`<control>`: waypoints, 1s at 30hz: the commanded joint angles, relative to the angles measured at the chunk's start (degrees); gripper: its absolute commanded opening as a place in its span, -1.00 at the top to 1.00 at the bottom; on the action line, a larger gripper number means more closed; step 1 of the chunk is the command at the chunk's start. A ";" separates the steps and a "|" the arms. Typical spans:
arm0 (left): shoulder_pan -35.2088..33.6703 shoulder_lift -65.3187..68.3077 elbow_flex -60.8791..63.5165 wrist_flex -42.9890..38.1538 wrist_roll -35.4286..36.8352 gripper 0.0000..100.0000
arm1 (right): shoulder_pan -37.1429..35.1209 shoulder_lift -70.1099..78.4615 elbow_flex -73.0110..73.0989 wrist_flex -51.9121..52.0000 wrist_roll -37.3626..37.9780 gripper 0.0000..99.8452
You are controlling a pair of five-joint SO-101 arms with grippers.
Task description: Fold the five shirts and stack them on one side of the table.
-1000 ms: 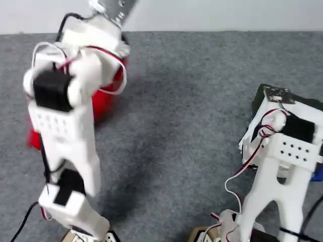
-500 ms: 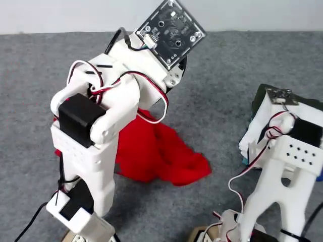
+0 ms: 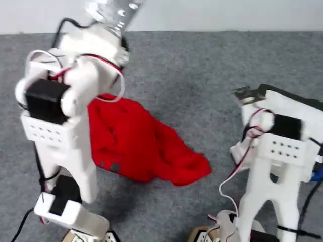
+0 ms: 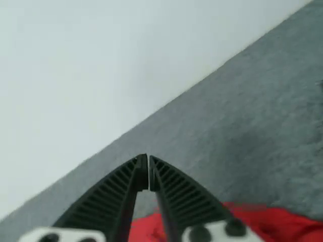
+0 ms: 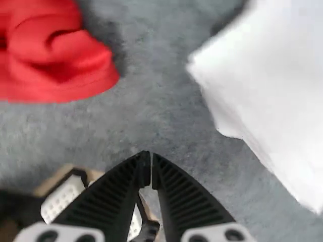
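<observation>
A crumpled red shirt [image 3: 141,146] lies on the grey table [image 3: 202,75], left of the middle. The left arm [image 3: 65,116] stands over the shirt's left edge, wrist raised. My left gripper [image 4: 148,164] is shut with nothing in it and points at the far table edge and white wall, with the red shirt [image 4: 252,224] below it. My right gripper [image 5: 150,157] is also shut and empty, over bare grey table between the red shirt [image 5: 50,50] and a white shirt [image 5: 272,101]. The right arm [image 3: 277,156] covers most of a shirt pile at the right.
A dark green cloth edge [image 3: 298,98] and a bit of blue [image 3: 317,175] show from under the right arm at the table's right side. A white wall runs along the far table edge. Bare grey surface stretches between the red shirt and the right arm.
The left arm swung right over the middle, then back left and up. The red shirt moved from under that arm to the middle-left. The right arm shifted slightly left.
</observation>
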 commanded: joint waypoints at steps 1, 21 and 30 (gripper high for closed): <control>-4.75 -5.80 4.62 1.32 -0.18 0.97 | -6.20 -0.75 3.08 1.63 1.41 0.98; -39.56 -41.41 49.98 1.05 -10.46 0.97 | -30.11 15.69 8.09 -20.88 -10.37 0.98; -54.86 -43.69 55.34 1.14 -14.86 0.97 | -43.03 28.70 11.34 -23.78 -10.46 0.98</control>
